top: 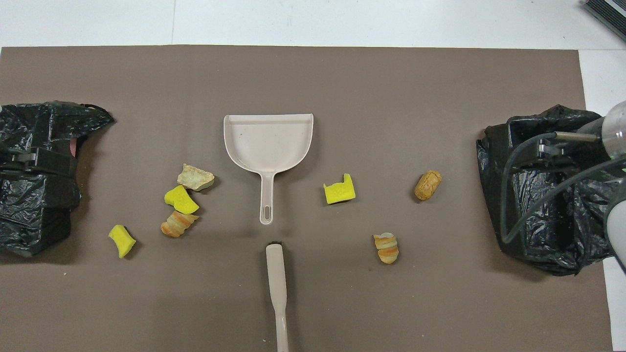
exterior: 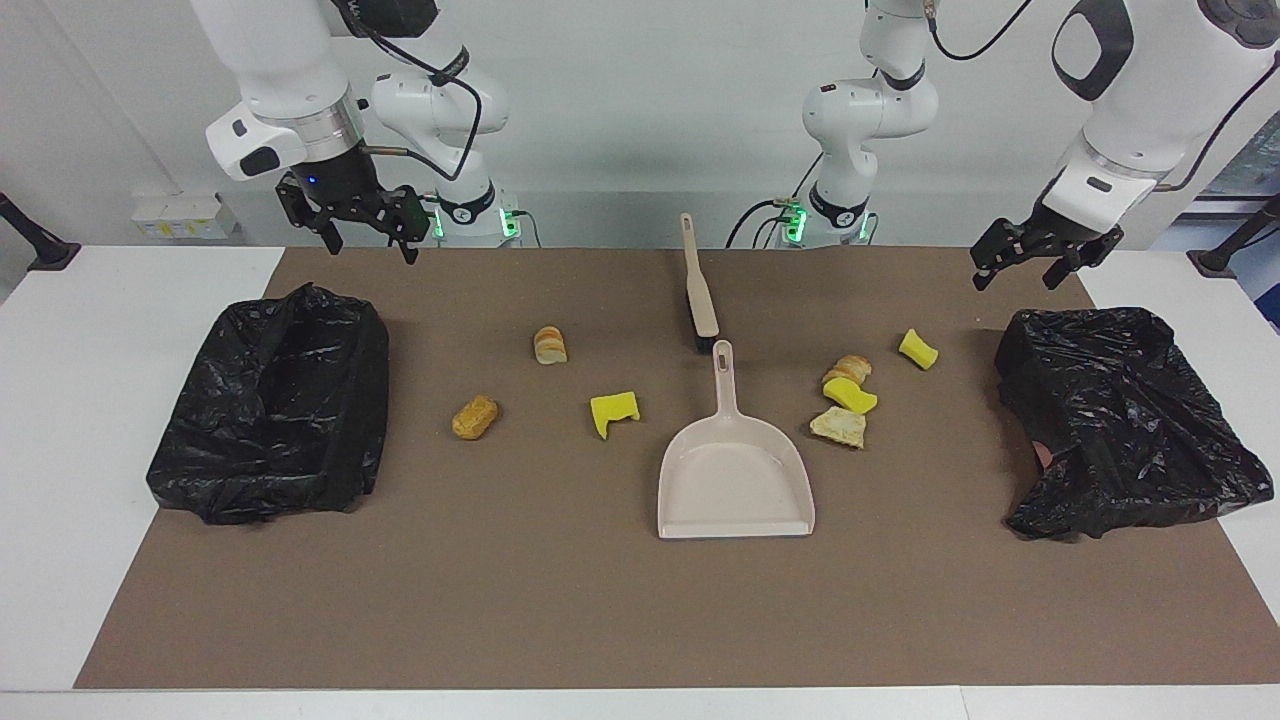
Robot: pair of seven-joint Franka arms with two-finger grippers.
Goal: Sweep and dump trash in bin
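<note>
7 bits of trash lie on the brown mat (exterior: 620, 620) of the worktop (exterior: 110, 400) in the facing view. A bread piece (exterior: 549, 345), a brown bread roll (exterior: 475, 416) and a yellow sponge chunk (exterior: 613, 412) sit between the dustpan (exterior: 735, 480) and the black bin bag (exterior: 275, 410) at the right arm's end. A bread piece (exterior: 848, 369), a sponge (exterior: 850, 395) and a pale crust (exterior: 839, 427) huddle together beside the dustpan. 1 more sponge (exterior: 918, 348) lies near the other bin bag (exterior: 1120, 420). The brush (exterior: 698, 295) lies nearer the robots than the dustpan. The right end effector (exterior: 365, 240) hangs over the mat's edge, fingers apart, holding nothing. The left end effector (exterior: 1025, 270) hangs over a bin bag, fingers apart too.

From overhead, the dustpan's (top: 268, 142) handle points at the brush (top: 277, 288). The 3 huddled scraps (top: 183, 205) lie toward the left arm's end.
</note>
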